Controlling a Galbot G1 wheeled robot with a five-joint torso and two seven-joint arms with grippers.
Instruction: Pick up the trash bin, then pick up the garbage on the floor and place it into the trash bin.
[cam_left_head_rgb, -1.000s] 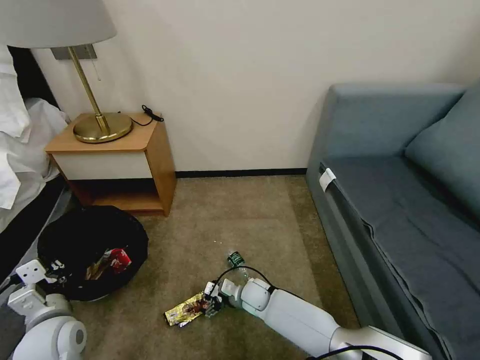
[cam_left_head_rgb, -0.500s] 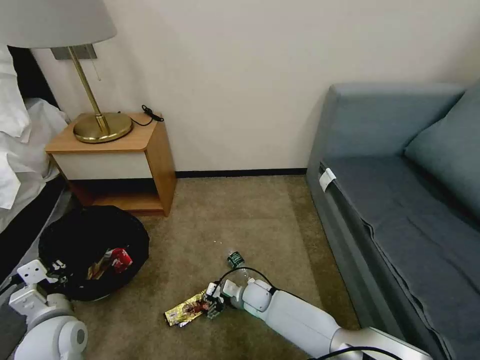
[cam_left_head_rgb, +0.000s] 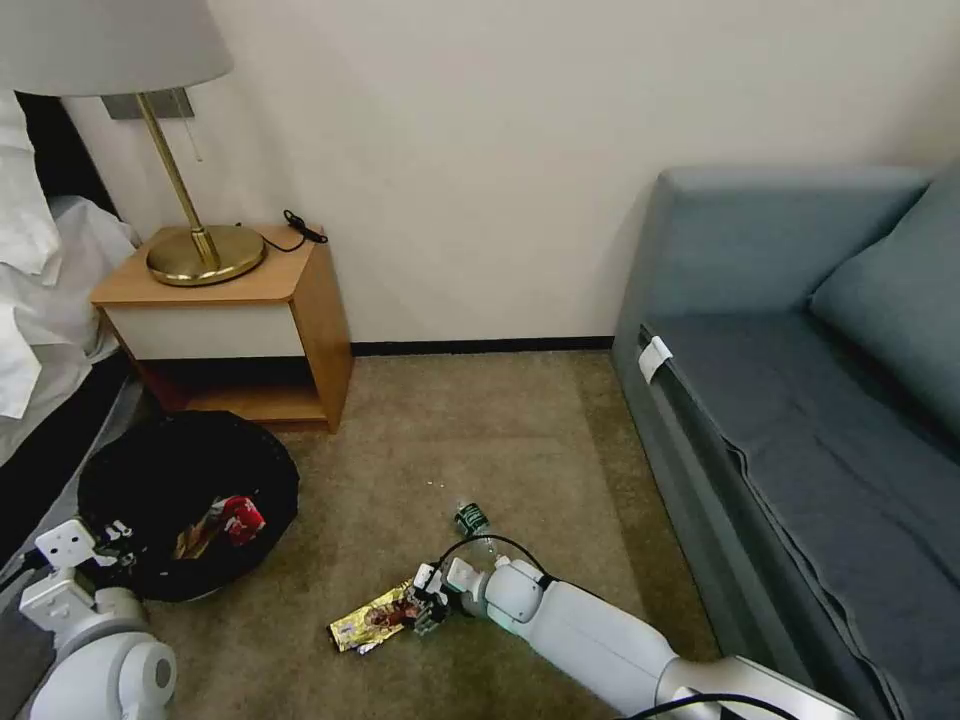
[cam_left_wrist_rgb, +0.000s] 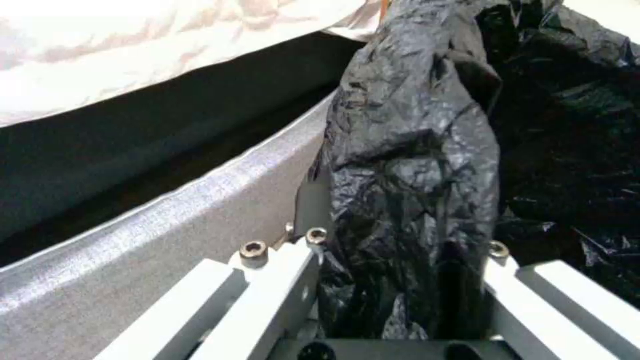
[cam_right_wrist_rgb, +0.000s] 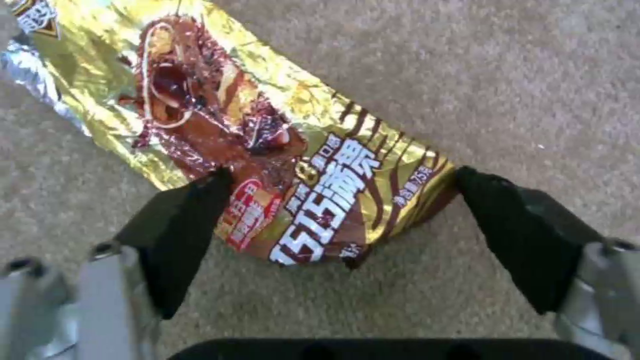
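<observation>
Head view, bin: the trash bin with its black bag sits low on the robot's left, near the nightstand. A red wrapper lies inside it.
Head view, left tool: the left tool is at the bin's near rim.
Head view, floor: the gold wrapper lies on the carpet. The right tool is down at its near end. A small bottle lies just past the arm.
Left wrist view: the left tool is clamped on the black bag at the bin's rim.
Right wrist view: the right tool has its black pads apart, one on each side of the gold wrapper.
Step now: I think it is picking up the gold wrapper.
Next move needs: squeeze the thin wrapper tight, lift it, and carry it over the bin.
</observation>
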